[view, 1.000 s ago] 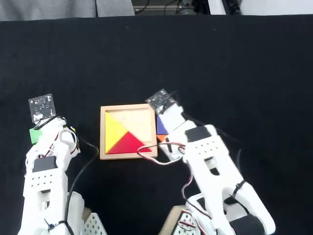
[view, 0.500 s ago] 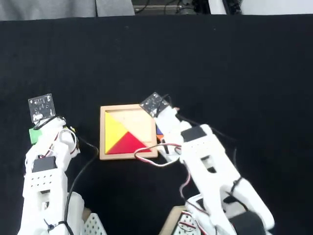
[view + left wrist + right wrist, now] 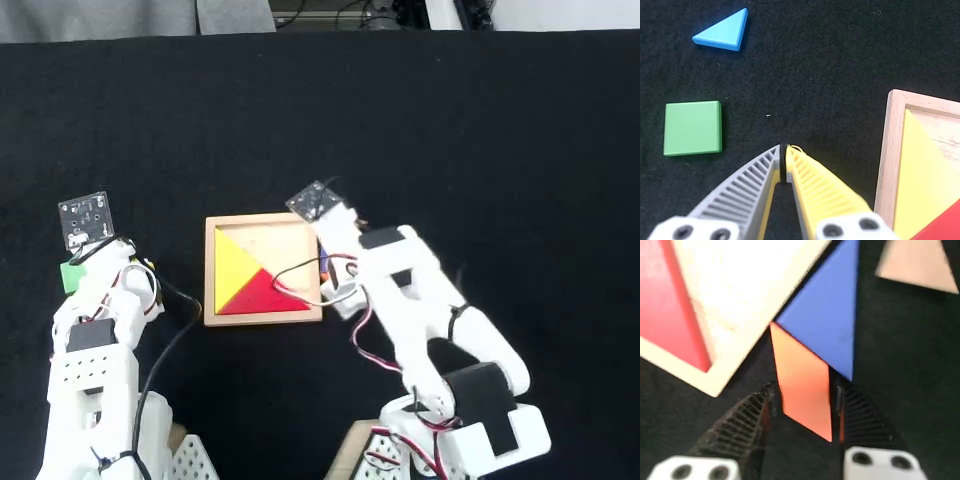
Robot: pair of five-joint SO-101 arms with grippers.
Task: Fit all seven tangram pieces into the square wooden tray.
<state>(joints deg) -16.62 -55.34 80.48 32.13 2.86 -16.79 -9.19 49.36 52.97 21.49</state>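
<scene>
- Right gripper (image 3: pixel 802 390) has the orange piece (image 3: pixel 802 372) between its open fingers; the tray (image 3: pixel 740 347) lies just ahead.
- Left gripper (image 3: pixel 785 150) is clenched, empty.
- Risk: moving the orange piece may drag the touching blue triangle (image 3: pixel 832 320), or it may catch the tray rim.

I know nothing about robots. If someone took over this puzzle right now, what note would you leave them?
Left hand: shut, empty, near the green square and light blue triangle, left of the tray.
Right hand: part open around the orange piece, which lies on the table against the blue triangle, right of the tray; a pale triangle lies nearby.
Done: yellow triangle and red triangle sit in the tray.
Left: the other five.
</scene>
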